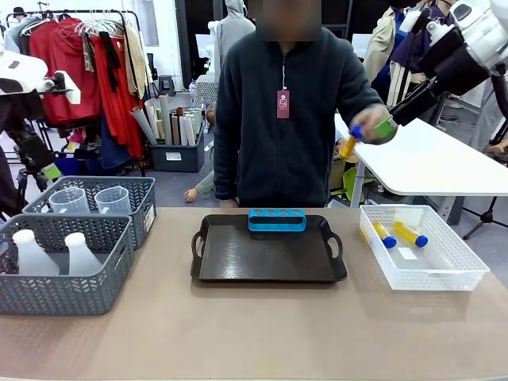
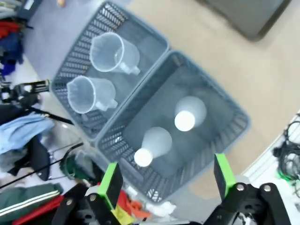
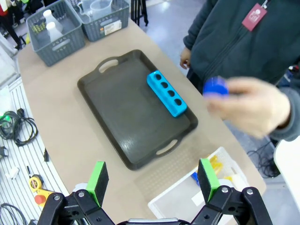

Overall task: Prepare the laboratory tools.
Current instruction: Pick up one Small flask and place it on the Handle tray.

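A person's hand (image 1: 369,131) holds a small amber tube with a blue cap (image 1: 350,143) in the air; its blue cap (image 3: 215,87) is blurred in the right wrist view. My right gripper (image 1: 389,125) hangs open just right of that hand, with nothing between its pads (image 3: 207,174). The blue four-hole rack (image 1: 277,220) lies at the back of a black tray (image 1: 238,258). Two more tubes (image 1: 410,234) lie in the white mesh basket (image 1: 444,274). My left gripper (image 2: 166,180) is open high above two white flasks (image 2: 185,115).
Two grey baskets stand at the table's left: the near one (image 1: 55,298) holds the flasks (image 1: 32,252), the far one (image 1: 143,202) holds two clear beakers (image 1: 70,200). The person stands behind the tray. Bare tabletop lies in front of the tray.
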You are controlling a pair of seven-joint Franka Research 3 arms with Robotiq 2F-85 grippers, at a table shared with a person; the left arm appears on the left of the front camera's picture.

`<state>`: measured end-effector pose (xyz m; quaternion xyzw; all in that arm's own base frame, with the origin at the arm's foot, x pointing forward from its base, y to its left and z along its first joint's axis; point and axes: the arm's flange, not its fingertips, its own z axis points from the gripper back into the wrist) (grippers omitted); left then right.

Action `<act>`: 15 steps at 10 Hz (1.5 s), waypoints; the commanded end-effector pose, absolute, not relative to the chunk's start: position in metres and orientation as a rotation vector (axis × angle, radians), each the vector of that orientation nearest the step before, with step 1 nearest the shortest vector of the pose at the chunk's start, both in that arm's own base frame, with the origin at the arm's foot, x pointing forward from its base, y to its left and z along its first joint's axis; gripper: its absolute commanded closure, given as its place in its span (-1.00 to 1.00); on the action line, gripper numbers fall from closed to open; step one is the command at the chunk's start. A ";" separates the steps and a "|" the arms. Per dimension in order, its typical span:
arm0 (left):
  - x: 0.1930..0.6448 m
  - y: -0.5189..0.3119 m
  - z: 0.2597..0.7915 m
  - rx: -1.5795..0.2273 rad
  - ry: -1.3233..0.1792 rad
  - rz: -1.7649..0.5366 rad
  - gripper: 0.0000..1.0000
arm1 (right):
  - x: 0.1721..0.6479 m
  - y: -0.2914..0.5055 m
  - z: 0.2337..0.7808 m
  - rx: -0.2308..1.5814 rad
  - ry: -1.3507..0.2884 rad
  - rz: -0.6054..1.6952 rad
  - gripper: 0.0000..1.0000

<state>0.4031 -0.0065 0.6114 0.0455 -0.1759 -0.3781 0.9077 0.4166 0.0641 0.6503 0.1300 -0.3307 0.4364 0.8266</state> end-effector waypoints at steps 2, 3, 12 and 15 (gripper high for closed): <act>0.403 -0.007 0.614 0.124 -0.355 -0.791 -1.00 | 0.415 0.064 0.652 0.288 -0.706 0.932 -1.00; 0.403 -0.007 0.614 0.124 -0.355 -0.791 -1.00 | 0.415 0.064 0.652 0.288 -0.706 0.932 -1.00; 0.436 0.065 0.514 0.122 -0.215 -0.408 -1.00 | 0.415 0.064 0.652 0.288 -0.706 0.932 -1.00; 0.448 0.084 0.485 0.085 -0.159 -0.292 -1.00 | 0.415 0.064 0.652 0.288 -0.706 0.932 -1.00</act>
